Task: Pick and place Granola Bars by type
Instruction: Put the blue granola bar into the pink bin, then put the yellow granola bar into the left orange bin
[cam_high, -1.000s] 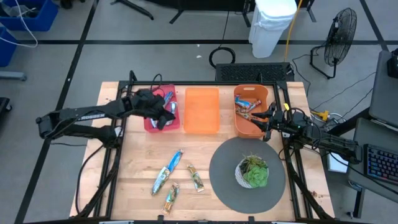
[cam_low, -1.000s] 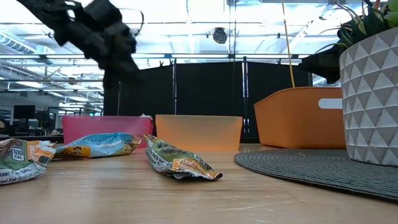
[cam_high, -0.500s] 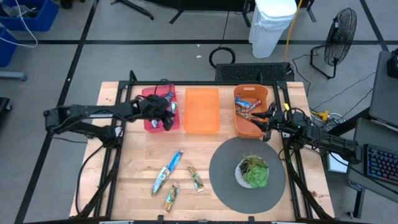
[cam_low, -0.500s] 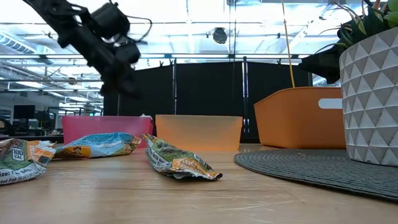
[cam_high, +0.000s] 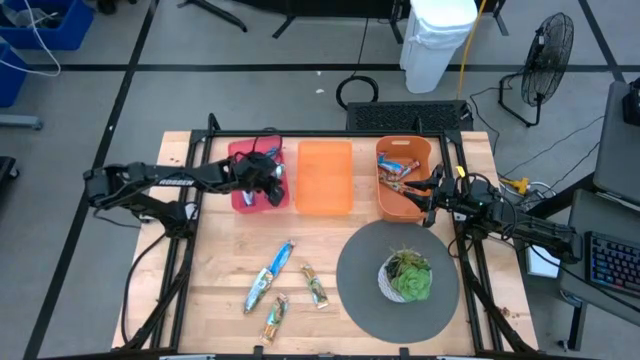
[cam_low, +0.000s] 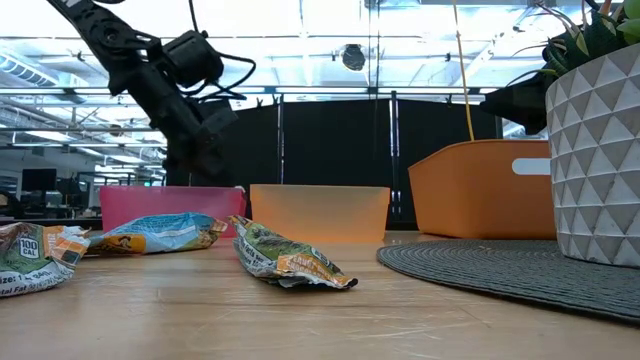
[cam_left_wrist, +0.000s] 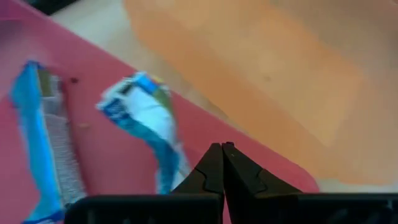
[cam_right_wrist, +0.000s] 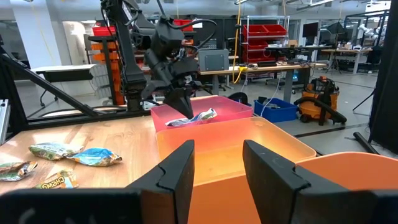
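Observation:
Two blue granola bars (cam_left_wrist: 146, 118) (cam_left_wrist: 43, 137) lie in the pink bin (cam_high: 240, 190) at the far left. My left gripper (cam_left_wrist: 221, 148) hangs shut just over that bin (cam_high: 272, 184), slanting down, with nothing between its fingers. Other bars lie in the orange bin (cam_high: 403, 205) at the far right. Two blue bars and two green-gold bars lie flat on the wood near the front. My right gripper (cam_right_wrist: 217, 162) waits open and level beside the orange bin's right side (cam_high: 432, 192).
A light orange tray (cam_high: 325, 177) stands between the two bins. A potted plant (cam_high: 408, 277) sits on a round grey mat (cam_high: 360, 290) at the front right. The black frame rails run along the table's left and right edges.
My left gripper has sunk toward the pink bin and tipped to point more steeply down, while the arm has reached slightly further in. Its fingers have shut with nothing between them. The bars lie as before.

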